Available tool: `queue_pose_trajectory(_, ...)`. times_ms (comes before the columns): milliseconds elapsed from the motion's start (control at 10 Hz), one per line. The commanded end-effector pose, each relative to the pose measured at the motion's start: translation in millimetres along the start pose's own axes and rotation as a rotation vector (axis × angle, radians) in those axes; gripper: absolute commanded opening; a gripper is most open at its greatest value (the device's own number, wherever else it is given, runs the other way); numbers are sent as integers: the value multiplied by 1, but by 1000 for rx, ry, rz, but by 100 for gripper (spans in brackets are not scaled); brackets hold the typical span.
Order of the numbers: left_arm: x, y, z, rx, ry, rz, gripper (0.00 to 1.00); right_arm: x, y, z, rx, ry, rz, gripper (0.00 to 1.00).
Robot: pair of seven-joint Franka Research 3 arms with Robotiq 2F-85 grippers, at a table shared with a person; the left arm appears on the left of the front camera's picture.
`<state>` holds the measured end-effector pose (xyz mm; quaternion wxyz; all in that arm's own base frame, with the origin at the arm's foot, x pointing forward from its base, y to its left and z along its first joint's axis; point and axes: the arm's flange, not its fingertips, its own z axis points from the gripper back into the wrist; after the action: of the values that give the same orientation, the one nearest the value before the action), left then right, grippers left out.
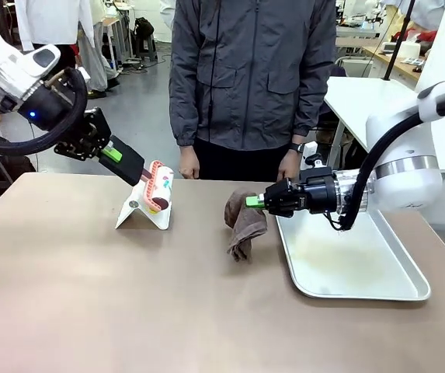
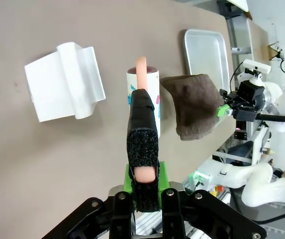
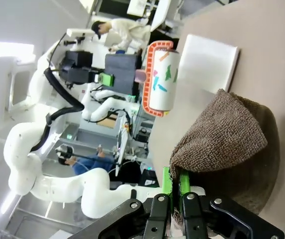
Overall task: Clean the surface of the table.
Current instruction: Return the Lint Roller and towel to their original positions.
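The brownish table runs across the front view. My left gripper is shut on the black-wrapped handle of a lint roller. The roller hangs tilted just above a white folded stand. The left wrist view looks down the handle to the roller, with the stand beside it. My right gripper is shut on a brown cloth, which droops to the table left of the tray. In the right wrist view the cloth hangs from the gripper.
A shiny metal tray lies on the table's right side under my right arm. A person in a grey jacket stands at the far edge, hands near the table. White tables stand behind at the right.
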<state>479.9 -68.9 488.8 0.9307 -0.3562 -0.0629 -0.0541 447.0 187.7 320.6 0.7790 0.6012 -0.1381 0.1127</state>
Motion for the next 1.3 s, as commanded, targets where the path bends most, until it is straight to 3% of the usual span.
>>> queue_pose_trajectory(0, -3, -1, 4, 1, -4, -14, 20, -3, 7, 1, 15, 17, 5, 6)
queue_pose_trajectory(600, 0, 0, 1, 0, -1, -1, 20, -1, 2, -2, 8, 10, 4, 6)
queue_pose_trajectory(700, 4, -2, 2, 48, 7, 28, 20, 3, 0, -16, -61, -23, 0, 6)
queue_pose_trajectory(900, 24, -13, -12, 140, 73, 46, 20, 4, -10, -32, -66, 3, -8, 6)
queue_pose_trajectory(1200, 55, -27, -22, 165, 108, 65, 20, 8, -25, -41, -107, -5, -48, 6)
